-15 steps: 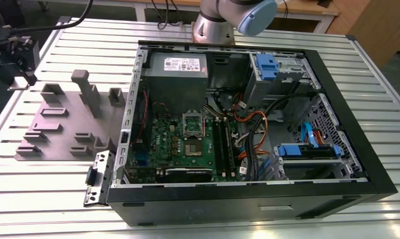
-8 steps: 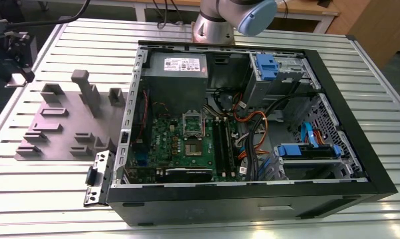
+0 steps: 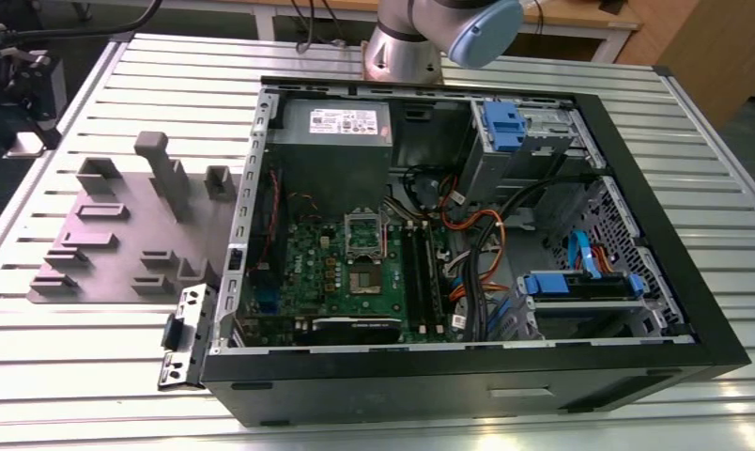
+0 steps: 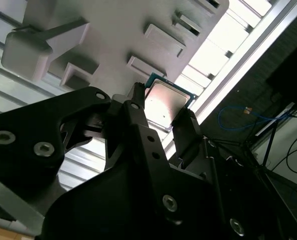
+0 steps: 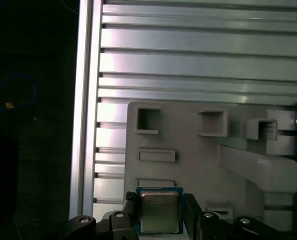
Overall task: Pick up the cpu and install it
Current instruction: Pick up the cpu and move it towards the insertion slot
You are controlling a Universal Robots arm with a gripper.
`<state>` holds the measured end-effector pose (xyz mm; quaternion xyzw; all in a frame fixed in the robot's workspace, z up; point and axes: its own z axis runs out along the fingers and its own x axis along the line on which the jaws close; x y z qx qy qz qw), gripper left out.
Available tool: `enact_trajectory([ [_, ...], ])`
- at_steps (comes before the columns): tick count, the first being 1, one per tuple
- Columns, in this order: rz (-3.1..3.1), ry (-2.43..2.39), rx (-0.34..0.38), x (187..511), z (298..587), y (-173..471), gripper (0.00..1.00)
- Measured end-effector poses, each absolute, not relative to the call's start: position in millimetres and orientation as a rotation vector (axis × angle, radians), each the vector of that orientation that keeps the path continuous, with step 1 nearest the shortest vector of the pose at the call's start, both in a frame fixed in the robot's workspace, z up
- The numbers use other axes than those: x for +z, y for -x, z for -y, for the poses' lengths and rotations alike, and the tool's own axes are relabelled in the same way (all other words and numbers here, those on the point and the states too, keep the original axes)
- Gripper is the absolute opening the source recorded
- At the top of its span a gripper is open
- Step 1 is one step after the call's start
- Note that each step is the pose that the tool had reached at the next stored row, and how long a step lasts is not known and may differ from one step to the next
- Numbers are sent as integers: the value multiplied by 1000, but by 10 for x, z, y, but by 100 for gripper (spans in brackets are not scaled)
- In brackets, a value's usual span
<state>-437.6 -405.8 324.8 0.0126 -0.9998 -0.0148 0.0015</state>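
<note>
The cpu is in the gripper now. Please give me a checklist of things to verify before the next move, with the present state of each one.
1. Grip: the gripper clamps two opposite edges of the cpu: ok.
2. The cpu sits square in the gripper, not tilted: ok.
3. The cpu is off the grey tray, which seems to lie well below it: ok.
4. The socket on the green board is open and empty: ok.
5. The cables lie towards the exterior view's right of the socket, not over it: ok.
6. The cpu's corner mark matches the socket: cannot tell.
</note>
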Motion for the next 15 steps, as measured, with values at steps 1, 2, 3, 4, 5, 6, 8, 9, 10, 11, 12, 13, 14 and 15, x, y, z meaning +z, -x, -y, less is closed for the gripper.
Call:
enact_trajectory([
  [1, 3138, -40, -46, 3259, 4058, 4376, 47],
  [2, 3138, -40, -46, 3268, 4059, 4376, 47],
  [3, 3138, -40, -47, 3269, 4058, 4376, 47],
  [4, 3138, -40, -47, 3269, 4058, 4376, 47],
  [5, 3138, -40, -47, 3269, 4058, 4376, 47],
  [6, 3138, -40, -46, 3274, 4058, 4376, 47],
  [8, 3138, -40, -46, 3279, 4058, 4376, 47],
  [9, 3138, -40, -46, 3281, 4058, 4376, 47],
  [10, 3138, -40, -46, 3283, 4058, 4376, 47],
  [11, 3138, -40, -46, 3287, 4058, 4377, 47],
  [12, 3138, -40, -46, 3292, 4058, 4376, 47],
  [13, 3138, -40, -46, 3298, 4058, 4376, 47],
  [14, 3138, -40, -46, 3305, 4058, 4376, 47],
  [15, 3138, -40, -46, 3310, 4058, 4376, 47],
])
